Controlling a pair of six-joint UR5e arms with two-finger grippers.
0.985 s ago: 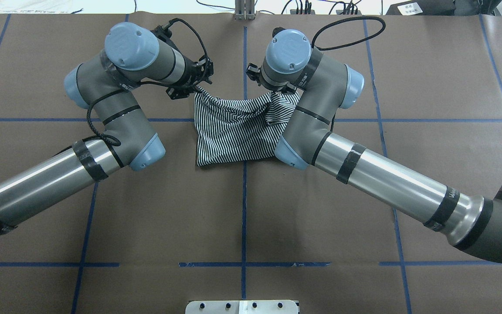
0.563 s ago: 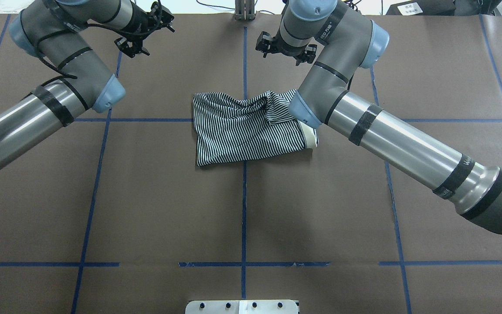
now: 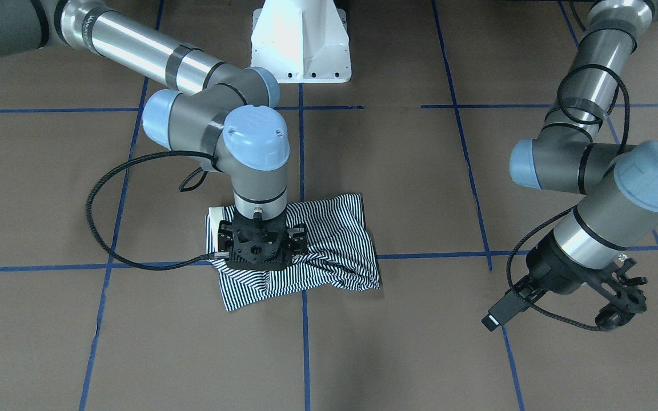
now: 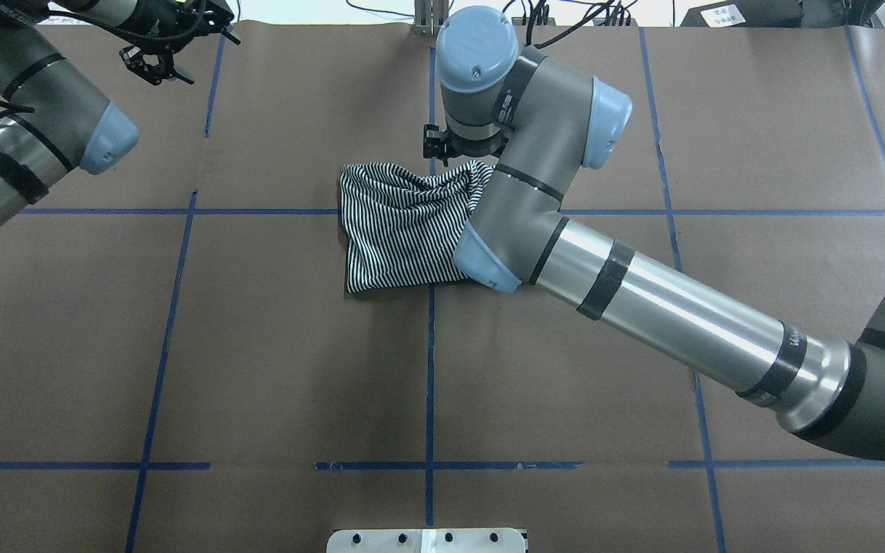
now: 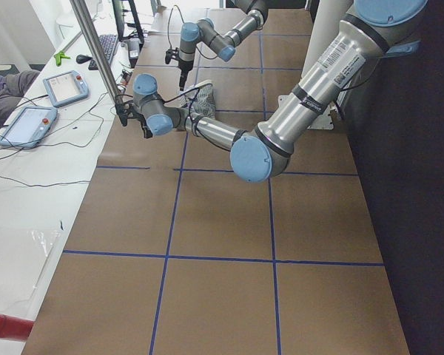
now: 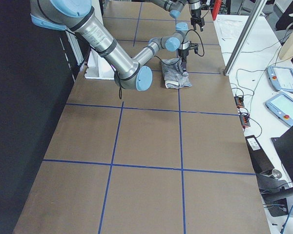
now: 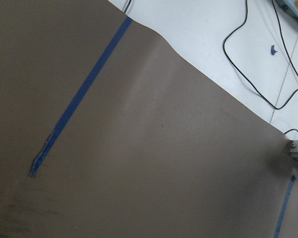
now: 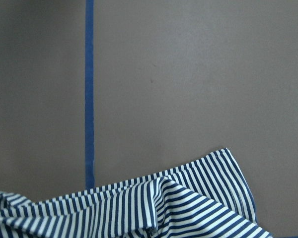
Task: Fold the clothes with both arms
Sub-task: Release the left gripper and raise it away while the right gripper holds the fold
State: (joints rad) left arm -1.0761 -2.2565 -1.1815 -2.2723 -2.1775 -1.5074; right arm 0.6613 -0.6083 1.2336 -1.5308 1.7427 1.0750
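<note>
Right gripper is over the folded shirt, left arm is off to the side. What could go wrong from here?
The right gripper sits over the bunched edge of the shirt; a pinch there may catch several layers and undo the fold. The left gripper is far off, so nothing pins the cloth: a one-sided pull could drag it.

Table cover: brown paper [image 8: 198, 74] fills the upper and middle part, flat, with one small dark speck.
Blue tape line: a straight strip [image 8: 89, 89] runs from the top edge down the left side and ends at the cloth.
Striped shirt: navy-and-white fabric [image 8: 188, 208] lies along the bottom edge, rumpled, with raised folds whose stripes run in differing directions.
Shirt corner: one corner peaks at lower right, flat on the paper.
Bottom right: a sliver of blue, possibly more tape.
</note>
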